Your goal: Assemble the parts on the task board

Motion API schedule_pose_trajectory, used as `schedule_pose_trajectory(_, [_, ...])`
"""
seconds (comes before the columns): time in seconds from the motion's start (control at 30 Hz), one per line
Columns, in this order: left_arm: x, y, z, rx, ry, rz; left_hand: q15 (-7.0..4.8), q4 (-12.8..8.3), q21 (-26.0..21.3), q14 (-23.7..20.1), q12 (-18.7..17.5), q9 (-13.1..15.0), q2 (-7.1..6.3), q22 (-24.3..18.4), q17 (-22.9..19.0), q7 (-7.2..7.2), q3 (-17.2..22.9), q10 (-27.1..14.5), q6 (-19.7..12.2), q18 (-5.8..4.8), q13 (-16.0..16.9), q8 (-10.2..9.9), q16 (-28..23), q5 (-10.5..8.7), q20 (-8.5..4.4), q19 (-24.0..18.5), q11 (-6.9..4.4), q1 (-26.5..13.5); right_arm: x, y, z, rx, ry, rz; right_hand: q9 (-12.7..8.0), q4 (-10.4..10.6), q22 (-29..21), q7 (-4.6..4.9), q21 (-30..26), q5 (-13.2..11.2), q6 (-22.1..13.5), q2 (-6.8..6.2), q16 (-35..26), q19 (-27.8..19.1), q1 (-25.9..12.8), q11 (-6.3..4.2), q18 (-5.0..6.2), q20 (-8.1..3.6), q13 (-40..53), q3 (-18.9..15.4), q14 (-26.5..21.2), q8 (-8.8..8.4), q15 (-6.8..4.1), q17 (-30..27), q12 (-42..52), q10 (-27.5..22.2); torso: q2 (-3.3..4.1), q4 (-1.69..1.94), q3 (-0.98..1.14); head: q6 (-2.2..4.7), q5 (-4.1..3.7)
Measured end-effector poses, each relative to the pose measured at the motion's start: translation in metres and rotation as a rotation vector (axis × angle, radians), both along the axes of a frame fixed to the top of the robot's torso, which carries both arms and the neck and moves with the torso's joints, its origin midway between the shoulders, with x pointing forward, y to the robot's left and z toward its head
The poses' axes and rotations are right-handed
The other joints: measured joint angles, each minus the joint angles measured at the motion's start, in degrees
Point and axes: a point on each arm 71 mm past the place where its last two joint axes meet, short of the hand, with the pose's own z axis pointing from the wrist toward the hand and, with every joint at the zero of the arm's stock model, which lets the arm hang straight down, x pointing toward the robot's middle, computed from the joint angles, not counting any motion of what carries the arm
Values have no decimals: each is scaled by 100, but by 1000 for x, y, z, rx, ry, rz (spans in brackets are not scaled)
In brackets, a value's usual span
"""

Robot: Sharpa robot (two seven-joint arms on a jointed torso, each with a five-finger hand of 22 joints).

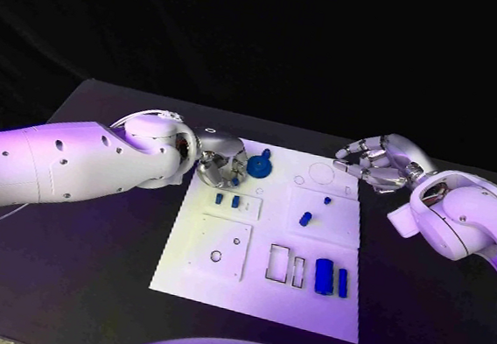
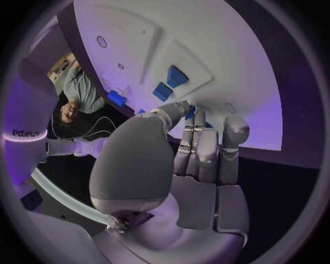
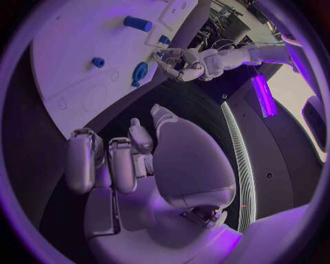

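The white task board (image 1: 256,302) lies in the middle of the black table. A round blue part (image 1: 258,166) sits at its far left corner. My left hand (image 1: 216,167) hovers right beside it, holding a small blue part; in the left wrist view a sliver of that blue part (image 2: 189,112) shows at the fingertips (image 2: 199,118). Two small blue parts (image 1: 227,199) lie just nearer, two more (image 1: 307,218) at mid-board, and a blue cylinder (image 1: 324,275) with a thin bar (image 1: 343,282) at the near right. My right hand (image 1: 377,163) hangs beyond the far right corner, fingers loosely bent, empty.
The board carries a square plate with holes (image 1: 222,246) and empty rectangular slots (image 1: 277,263). Black table (image 1: 433,299) surrounds the board on all sides. The right wrist view shows my left hand (image 3: 180,61) beside the round blue part (image 3: 139,72).
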Motion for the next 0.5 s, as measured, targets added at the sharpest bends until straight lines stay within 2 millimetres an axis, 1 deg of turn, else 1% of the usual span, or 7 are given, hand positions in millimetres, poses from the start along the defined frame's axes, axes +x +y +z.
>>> schedule_pose_trajectory(0.07, [0, 0, 0, 1, 1, 1, -8, 0, 0, -8, 0, -12, 0, -2, -18, -8, 0, -32, -9, 0, 6, -17, 0, 0, 7, -7, 2, 0, 0, 0, 0, 0, 0, 0, 0, 0, 0, 0, 0, 0, 0, 0, 0, 0, 0, 0, 0, 0, 0, 0, 0, 0, 0, 0, 0, 0, 0, -1, -1, 0, 0])
schedule_pose_trajectory(0.13, [0, 1, -1, 2, 2, 2, 35, 0, -48, -51, 48, -17, -48, -33, -82, 1, 0, -126, -82, 0, 29, -59, 0, 0, 4, -45, 23, -48, 0, 0, 0, 0, 0, 0, 0, 0, 0, 0, 0, 0, 0, 0, 0, 0, 0, 0, 0, 0, 0, 0, 0, 0, 0, 0, 0, 0, 0, 0, -1, 1, 0])
schedule_pose_trajectory(0.2, [0, 1, -1, 4, 4, 3, 76, 0, -127, -172, 80, -33, -71, -94, -292, -20, 0, -332, -169, 0, 52, -141, -82, 0, 39, -125, 72, -71, 0, 0, 0, 0, 0, 0, 0, 0, 0, 0, 0, 0, 0, 0, 0, 0, 0, 0, 0, 0, 0, 0, 0, 0, 0, 0, 0, 0, 0, 0, 0, 1, 0])
schedule_pose_trajectory(0.27, [0, 2, -2, 6, 7, 5, 149, 0, -226, -341, 80, -39, -114, -190, -644, -30, 0, -645, -279, 0, 37, -229, -202, 0, 99, -222, 164, -114, 0, 0, 0, 0, 0, 0, 0, 0, 0, 0, -22, 0, 0, 0, 0, 0, 0, 0, 0, 0, -6, 0, 0, 0, 0, 0, 0, 0, 0, 1, 0, 1, 0])
schedule_pose_trajectory(0.3, [0, 2, -2, 7, 9, 5, 167, 0, -240, -367, 80, -39, -114, -204, -710, -38, 0, -705, -287, 0, 28, -249, -223, 0, 110, -232, 182, -114, 0, 0, 0, 0, 0, 0, 0, 0, 0, 0, -23, 0, 0, 0, 0, 0, 0, 0, 0, 0, -9, 0, 0, 0, 0, 0, 0, 0, 0, 1, 1, 2, 0])
schedule_pose_trajectory(0.37, [0, 2, -2, 8, 10, 6, 176, 0, -244, -377, 80, -39, -114, -209, -714, -59, 0, -748, -307, 1, 19, -249, -222, 0, 110, -232, 207, -114, 0, 0, 0, 0, 0, 0, 0, 0, -1, 0, -23, 0, 0, 0, 0, 0, 0, 0, 0, 0, -9, 0, 0, 0, 0, 0, 0, 0, 0, 2, 1, 3, 0])
schedule_pose_trajectory(0.5, [0, 2, -2, 10, 13, 8, 176, 0, -244, -377, 80, -38, -114, -213, -720, -68, 0, -748, -316, 0, 19, -249, -222, 0, 110, -232, 207, -114, 0, 0, 0, 0, 0, 0, 0, 0, -1, 0, -23, 0, 0, 0, 0, 0, 0, 0, 0, 0, -9, 0, 0, 0, 0, 0, 0, 0, 1, 2, 2, 5, -3])
